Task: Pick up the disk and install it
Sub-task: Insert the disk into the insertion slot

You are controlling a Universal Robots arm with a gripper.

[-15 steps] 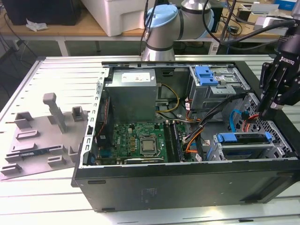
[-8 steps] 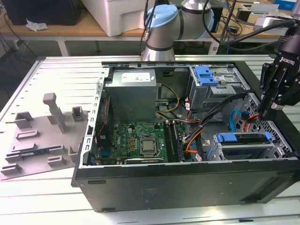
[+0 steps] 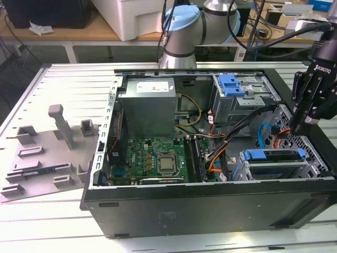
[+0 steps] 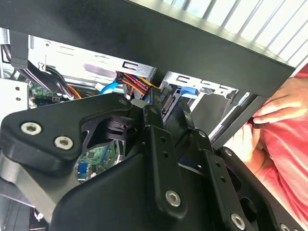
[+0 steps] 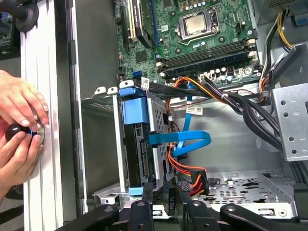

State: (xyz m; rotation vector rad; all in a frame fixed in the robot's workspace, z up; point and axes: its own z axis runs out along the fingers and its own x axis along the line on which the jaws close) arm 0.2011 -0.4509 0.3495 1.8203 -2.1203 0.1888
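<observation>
Presently, the disk [image 3: 274, 155] is seen seated in the cage [image 3: 247, 169] at the front corner of the case [image 3: 210, 211], on the exterior view's right, with its blue rail along the top. In the first wrist view the disk [image 5: 137, 154] is shown on edge inside that cage, its blue tab turned towards the motherboard [image 5: 202, 48].

The gripper [image 3: 303, 125] is held low over the cage's cable end. In both wrist views it is brought right up to the disk's rear, where a black plug [image 5: 172, 192] with red, orange and black wires is found at its tip. The gripper [image 5: 166, 206] is part shut, but whether it is pinching that plug cannot be told. A flat blue ribbon [image 5: 187, 142] is looped just beside the disk.

White lettering is printed on the gripper's body. A white label [image 3: 155, 86] is stuck on the power supply [image 3: 147, 110], and a small white tag [image 5: 192, 109] is wrapped round a cable.

A black knob [image 5: 14, 131] is held between a person's hands [image 5: 21, 101] on the slatted table [image 5: 43, 57] beside the case.
</observation>
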